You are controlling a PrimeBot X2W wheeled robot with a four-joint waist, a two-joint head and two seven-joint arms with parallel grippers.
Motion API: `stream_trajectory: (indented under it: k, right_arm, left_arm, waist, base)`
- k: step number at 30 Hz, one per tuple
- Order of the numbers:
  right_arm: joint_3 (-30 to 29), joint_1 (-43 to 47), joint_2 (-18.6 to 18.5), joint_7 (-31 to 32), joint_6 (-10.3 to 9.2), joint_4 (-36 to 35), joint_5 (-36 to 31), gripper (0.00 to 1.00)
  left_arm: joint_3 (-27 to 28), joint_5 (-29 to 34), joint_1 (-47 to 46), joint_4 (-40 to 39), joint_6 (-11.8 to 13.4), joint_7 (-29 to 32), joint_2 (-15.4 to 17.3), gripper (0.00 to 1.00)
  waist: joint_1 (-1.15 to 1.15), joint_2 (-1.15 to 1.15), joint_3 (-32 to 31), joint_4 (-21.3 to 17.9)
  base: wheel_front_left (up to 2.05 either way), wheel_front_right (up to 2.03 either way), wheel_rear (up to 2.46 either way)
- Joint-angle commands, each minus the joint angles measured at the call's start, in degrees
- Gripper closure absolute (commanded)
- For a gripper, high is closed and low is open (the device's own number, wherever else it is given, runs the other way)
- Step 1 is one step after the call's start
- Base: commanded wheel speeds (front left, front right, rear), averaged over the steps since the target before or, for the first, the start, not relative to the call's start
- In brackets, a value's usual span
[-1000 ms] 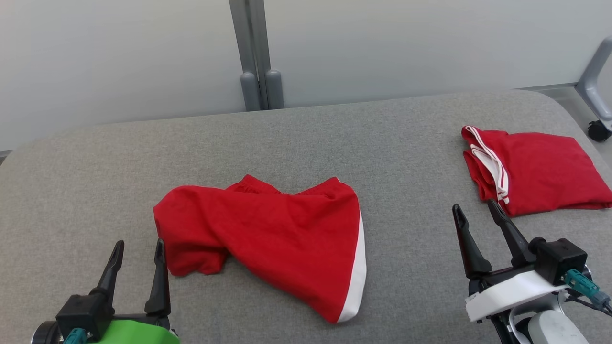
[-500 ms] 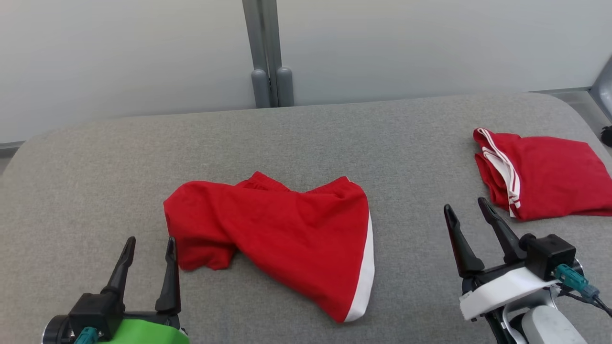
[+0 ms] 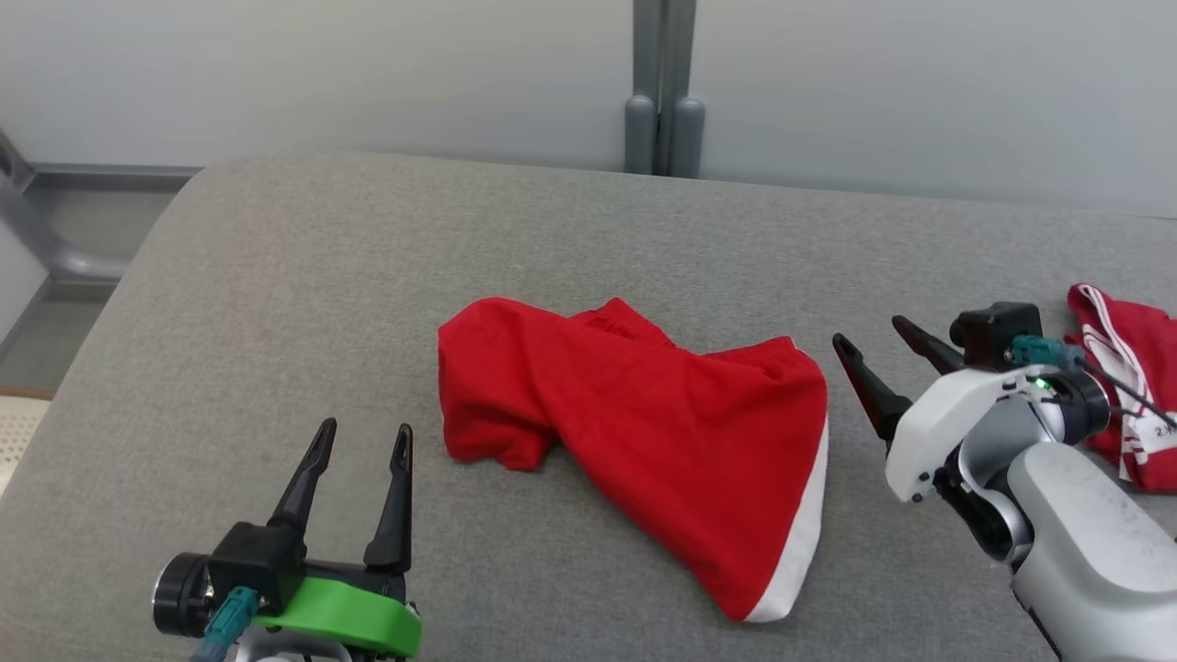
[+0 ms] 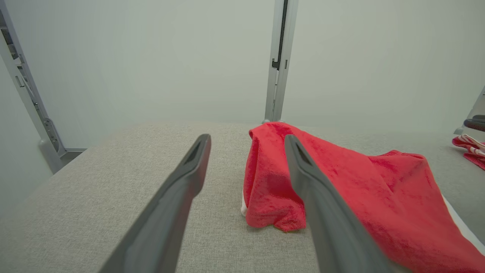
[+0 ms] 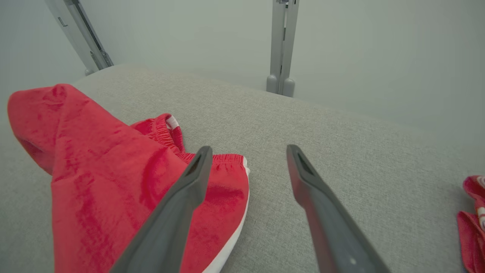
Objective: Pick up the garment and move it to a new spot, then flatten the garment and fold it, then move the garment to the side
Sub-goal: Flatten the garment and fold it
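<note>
Lying crumpled on the grey padded surface (image 3: 276,276), the red shorts (image 3: 644,432) sit between your left gripper (image 3: 365,430) and right gripper (image 3: 867,329). Both hover near the cloth, fingers spread wide, holding nothing.

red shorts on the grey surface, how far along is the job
Done: nothing that shows; the red shorts lie rumpled and unfolded on the grey surface. In hand: nothing; the left claw and right claw flank them, both open and empty. Left: pick up, move, flatten, fold, set aside.
</note>
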Motion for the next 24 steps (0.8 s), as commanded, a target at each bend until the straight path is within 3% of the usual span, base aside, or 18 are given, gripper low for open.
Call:
stream_trajectory:
  k: [1, 7, 14, 21, 24]
  right_arm:
    - [0.63, -1.99, -0.69, 1.47, -0.01, 1.00, 1.15, 0.00]
    - [2.20, -8.08, -2.91, 7.78, -0.01, 8.48, 4.34, 0.00]
    - [2.13, -11.67, -2.59, 17.34, -0.01, 18.03, 8.62, 0.00]
    - [2.85, -13.40, -2.33, 18.49, -0.01, 21.54, 9.59, 0.00]
    - [3.35, -14.00, -1.89, 17.31, -0.01, 22.13, 10.47, 0.93]
  left_arm:
    - [0.24, 0.75, -1.19, 0.38, -0.31, -0.13, -0.56, 0.00]
    - [0.86, 1.93, -2.78, 1.14, -1.78, -0.13, -2.84, 0.00]
    - [3.59, 2.86, -3.01, 1.00, -3.71, -0.13, -5.80, 0.00]
    - [5.92, 3.73, -3.39, 1.30, -5.77, -0.13, -7.82, 0.00]
    - [6.69, 4.33, -3.47, 1.41, -6.46, -0.13, -8.34, 0.00]
  waist:
    - [0.00, 0.00, 3.07, 5.42]
    - [0.00, 0.00, 5.26, 10.35]
    - [0.00, 0.00, 6.42, 13.96]
    - [0.00, 0.00, 7.57, 14.98]
    - [0.00, 0.00, 7.94, 14.76]
  base:
    - [0.00, 0.00, 0.00]
    - [0.00, 0.00, 0.00]
    - [0.00, 0.00, 0.00]
    - [0.00, 0.00, 0.00]
    - [0.00, 0.00, 0.00]
